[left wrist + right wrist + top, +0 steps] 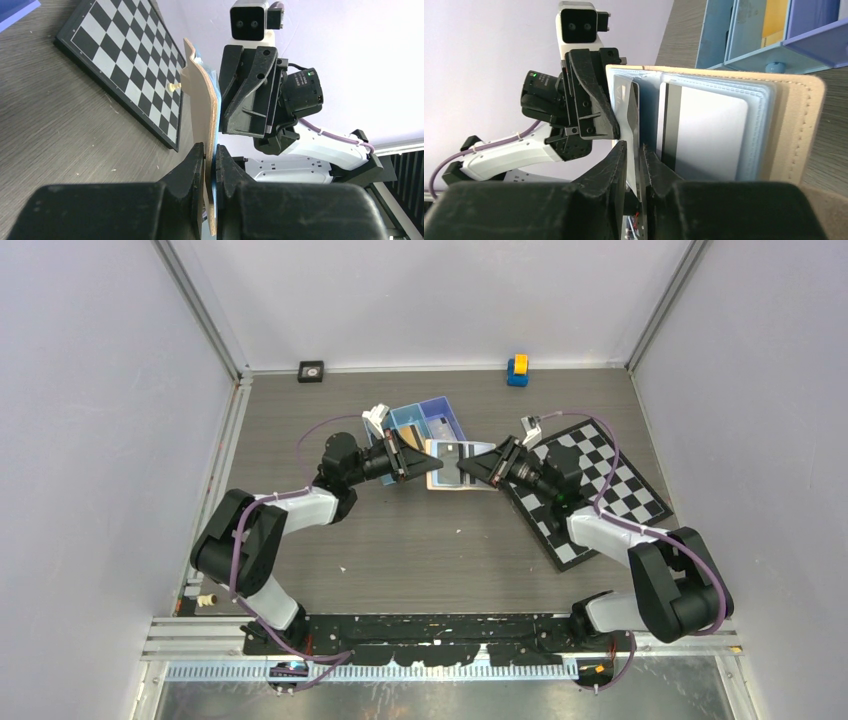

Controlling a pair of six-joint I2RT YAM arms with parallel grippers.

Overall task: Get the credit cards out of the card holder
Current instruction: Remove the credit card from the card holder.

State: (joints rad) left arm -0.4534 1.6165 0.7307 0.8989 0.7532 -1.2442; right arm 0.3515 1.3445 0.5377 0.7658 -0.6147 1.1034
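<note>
Above the table (400, 540), left gripper (210, 155) clamped one card holder (200, 100), right gripper (633, 150) pinched one of two credit cards (709, 135) hidden from left wrist view.

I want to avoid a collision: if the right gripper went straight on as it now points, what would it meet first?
The right gripper pinches a credit card in the card holder. Straight on, it would probably meet the holder before the left gripper, which clamps the far side; depth is unclear.

I list: card holder (796, 130), tan outside, pale blue sleeves inside; credit cards (709, 135), pale grey, black stripe; chessboard (125, 55), black-and-white checks; tray (744, 30), blue; table (55, 135), grey-brown woodgrain; my left gripper (210, 165) and right gripper (633, 160), black.
</note>
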